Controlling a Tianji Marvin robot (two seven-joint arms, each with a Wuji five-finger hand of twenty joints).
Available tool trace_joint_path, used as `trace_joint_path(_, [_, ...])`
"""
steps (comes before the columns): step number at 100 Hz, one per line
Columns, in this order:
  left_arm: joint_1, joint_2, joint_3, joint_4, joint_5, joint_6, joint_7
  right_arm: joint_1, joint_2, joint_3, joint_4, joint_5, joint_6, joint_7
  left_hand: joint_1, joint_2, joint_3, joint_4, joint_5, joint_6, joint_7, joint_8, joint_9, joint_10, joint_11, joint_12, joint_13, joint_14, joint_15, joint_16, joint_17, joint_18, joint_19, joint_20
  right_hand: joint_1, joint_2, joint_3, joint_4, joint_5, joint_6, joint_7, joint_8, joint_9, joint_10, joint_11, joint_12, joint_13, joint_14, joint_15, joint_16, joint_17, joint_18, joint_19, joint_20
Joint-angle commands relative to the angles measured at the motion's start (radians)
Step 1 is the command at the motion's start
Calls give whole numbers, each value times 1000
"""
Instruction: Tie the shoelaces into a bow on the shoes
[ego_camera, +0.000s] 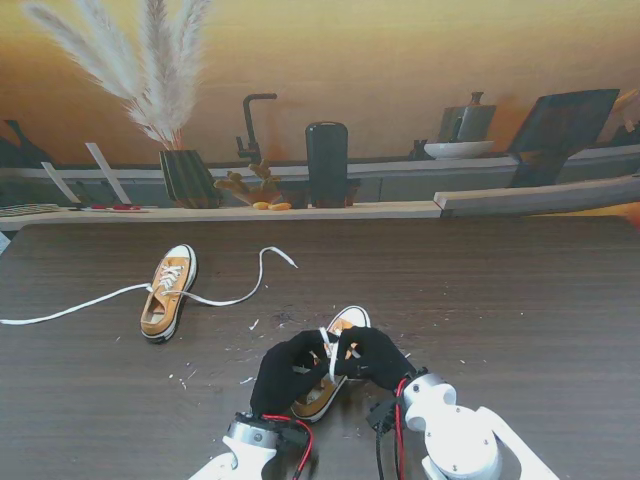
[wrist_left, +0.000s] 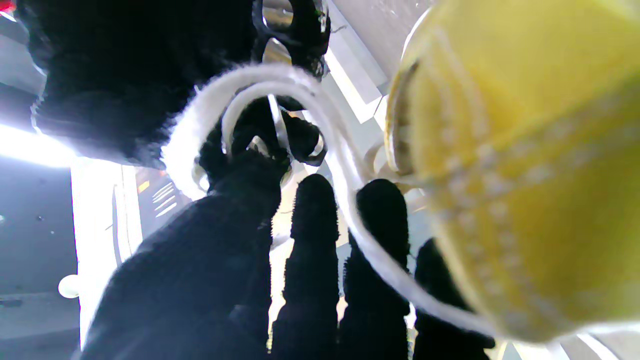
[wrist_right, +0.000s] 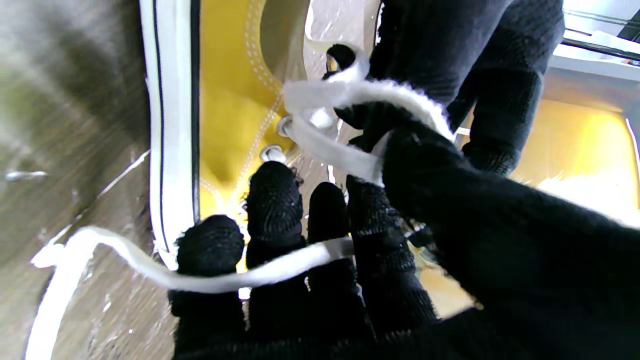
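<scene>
Two tan canvas shoes with white soles lie on the dark wooden table (ego_camera: 520, 300). The near shoe (ego_camera: 337, 330) sits under both black-gloved hands. My left hand (ego_camera: 288, 372) and right hand (ego_camera: 377, 356) meet over its tongue, each shut on a stretch of white shoelace (ego_camera: 332, 352). In the left wrist view the lace forms a loop (wrist_left: 280, 82) beside the yellow shoe side (wrist_left: 525, 150). In the right wrist view the lace (wrist_right: 350, 92) is pinched near the eyelets, and another strand (wrist_right: 250, 272) drapes across my fingers (wrist_right: 275, 210). The far-left shoe (ego_camera: 168, 293) has loose laces (ego_camera: 240, 290) spread wide.
Small white scraps (ego_camera: 250, 350) are scattered on the table around the near shoe. A shelf (ego_camera: 300, 210) behind the table's far edge carries a ribbed vase with pampas grass (ego_camera: 185, 175), a black cylinder (ego_camera: 327, 162) and a white bowl (ego_camera: 458, 149).
</scene>
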Motion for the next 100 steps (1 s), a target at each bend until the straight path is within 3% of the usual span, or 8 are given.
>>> trace_joint_path(1, [-3, 0, 2, 14, 5, 2, -17, -6, 3, -14, -10, 1, 7, 35, 35, 30, -46, 9, 23, -154, 86, 56, 25, -3, -17, 23, -13, -7, -6, 32, -1, 27, 4, 21, 16, -1, 42, 50, 48, -84, -8, -14, 16, 14, -6, -9, 16, 7, -9, -1, -1, 7, 10, 8])
trace_joint_path(13, [-4, 2, 2, 17, 17, 17, -10, -8, 3, -13, -13, 4, 8, 34, -4, 8, -53, -3, -42, -112, 324, 241, 6, -21, 33, 17, -3, -16, -5, 29, 8, 23, 13, 21, 20, 0, 38, 55, 49, -84, -14, -7, 17, 14, -9, -6, 16, 7, -9, 0, -2, 7, 9, 8])
trace_joint_path(19, [-3, 3, 2, 17, 24, 29, -3, -10, 3, -9, -16, 5, 5, 33, -15, 6, -53, -7, -72, -90, 380, 286, -14, -23, 65, 6, -2, -21, -4, 27, 11, 21, 16, 20, 20, 0, 38, 54, 50, -84, -15, -7, 17, 14, -9, -6, 17, 8, -9, 0, -1, 7, 10, 8])
trace_joint_path(44, [17, 11, -10, 4, 44, 73, 11, -26, 6, 7, -30, 1, -12, 36, -30, 25, -53, -9, -122, -43, 448, 314, -53, -13, 128, -28, -3, -14, -1, 25, 14, 29, 19, 19, 21, 2, 37, 53, 50, -83, -17, -4, 18, 14, -9, -5, 17, 8, -8, 1, -1, 6, 11, 9])
trace_joint_path(54, [21, 14, -15, 3, 51, 74, 12, -24, 6, 5, -29, 1, -12, 39, -17, 29, -54, -6, -137, -64, 453, 320, -64, -14, 125, -31, -12, -21, -3, 25, 8, 22, 15, 18, 20, 3, 36, 52, 50, -84, -17, -3, 18, 15, -10, -5, 18, 9, -8, 1, -1, 6, 11, 9])
trace_joint_path(60, [21, 11, -17, 4, 42, 60, 11, -22, 6, 3, -28, 2, -11, 41, 29, 40, -65, 3, -144, -110, 370, 286, -34, -12, 61, 12, -16, -22, 0, 27, 3, 15, 12, 16, 21, 3, 36, 53, 51, -84, -18, -3, 18, 15, -10, -5, 18, 9, -9, 1, -1, 6, 11, 9])
trace_joint_path(73, [11, 6, -11, 17, 44, 35, 21, -20, 7, -1, -28, 1, -8, 44, 50, 22, -59, 10, -133, -127, 52, 105, -38, -17, 15, 30, -35, -30, -5, 31, -14, -1, 0, 14, 21, 6, 33, 51, 49, -86, -20, -2, 19, 15, -10, -5, 17, 10, -9, 2, -2, 7, 11, 9])
trace_joint_path(100, [3, 6, -10, 26, 30, -19, -12, -19, 10, -2, -28, -1, 1, 54, 74, 3, -52, -3, -23, -186, 10, 60, -21, -18, -7, 23, -42, -36, -9, 33, -28, -9, -11, 13, 24, 11, 28, 51, 50, -86, -25, 0, 24, 19, -14, -5, 17, 13, -9, 3, -2, 7, 10, 9])
